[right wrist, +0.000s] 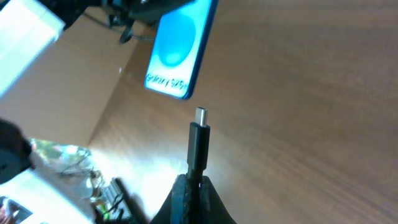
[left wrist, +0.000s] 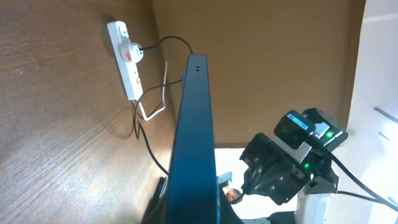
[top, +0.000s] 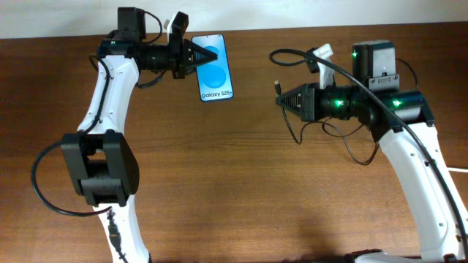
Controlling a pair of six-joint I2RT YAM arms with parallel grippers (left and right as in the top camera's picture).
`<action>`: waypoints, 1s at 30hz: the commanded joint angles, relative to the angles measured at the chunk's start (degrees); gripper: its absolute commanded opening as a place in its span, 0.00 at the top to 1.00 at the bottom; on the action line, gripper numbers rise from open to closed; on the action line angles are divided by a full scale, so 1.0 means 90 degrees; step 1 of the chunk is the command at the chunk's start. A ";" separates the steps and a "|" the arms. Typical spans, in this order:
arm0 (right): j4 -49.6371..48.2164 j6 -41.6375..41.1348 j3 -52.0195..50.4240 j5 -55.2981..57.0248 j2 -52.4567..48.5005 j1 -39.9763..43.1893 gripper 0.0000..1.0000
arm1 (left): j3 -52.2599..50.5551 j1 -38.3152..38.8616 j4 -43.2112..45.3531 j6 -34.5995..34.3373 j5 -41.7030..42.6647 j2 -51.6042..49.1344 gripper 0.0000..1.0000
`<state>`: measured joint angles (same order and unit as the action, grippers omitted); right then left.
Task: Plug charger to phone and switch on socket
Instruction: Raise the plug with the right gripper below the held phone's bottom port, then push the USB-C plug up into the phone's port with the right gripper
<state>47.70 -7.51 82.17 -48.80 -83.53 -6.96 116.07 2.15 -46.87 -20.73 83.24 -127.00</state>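
My left gripper (top: 199,55) is shut on the left long side of the phone (top: 215,69), which has a blue screen reading "Galaxy S25+" and is held off the table. In the left wrist view the phone (left wrist: 196,124) shows edge-on, its end port facing away. My right gripper (top: 281,100) is shut on the charger's black connector (top: 277,86), with the tip sticking out of the fingers (right wrist: 199,138) towards the phone (right wrist: 180,53) and still apart from it. The white socket (left wrist: 124,59) lies on the table with the white plug's black cable running from it.
The charger's thin black cable (top: 349,143) loops on the wooden table under my right arm. A thicker white cord (left wrist: 155,102) bends beside the socket. In the left wrist view my right arm (left wrist: 289,165) faces the phone's end. The table's far edge runs behind both arms.
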 commanded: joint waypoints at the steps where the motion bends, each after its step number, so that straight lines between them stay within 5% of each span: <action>1: 0.0104 0.0121 -0.0151 -0.0709 0.0061 -0.0022 0.96 | 0.0024 0.0000 0.0017 0.0053 0.0355 0.0041 1.00; 4: -0.0107 -0.0146 -0.0539 -0.0901 0.0049 -0.0372 0.96 | 0.0024 0.0000 0.0158 -0.0238 0.0345 0.0041 1.00; 8: -0.2739 -0.2664 -0.1243 -0.0886 -0.0216 -0.1268 0.96 | 0.0024 0.0000 0.1071 -0.1630 0.0301 0.0041 1.00; 13: -0.4078 -0.4182 -0.1292 -0.0763 -0.0928 -0.1831 0.96 | 0.0024 -0.0007 0.1161 -0.1892 0.0219 0.0041 1.00; 30: -0.4425 -0.4337 -0.1292 0.0000 -0.1013 -0.1926 0.96 | 0.0024 -0.0007 0.1280 -0.1892 0.0163 0.0041 1.00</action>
<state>8.49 -46.54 70.91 -50.15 -92.55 -23.83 115.98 2.13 -35.66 -37.36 82.50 -127.00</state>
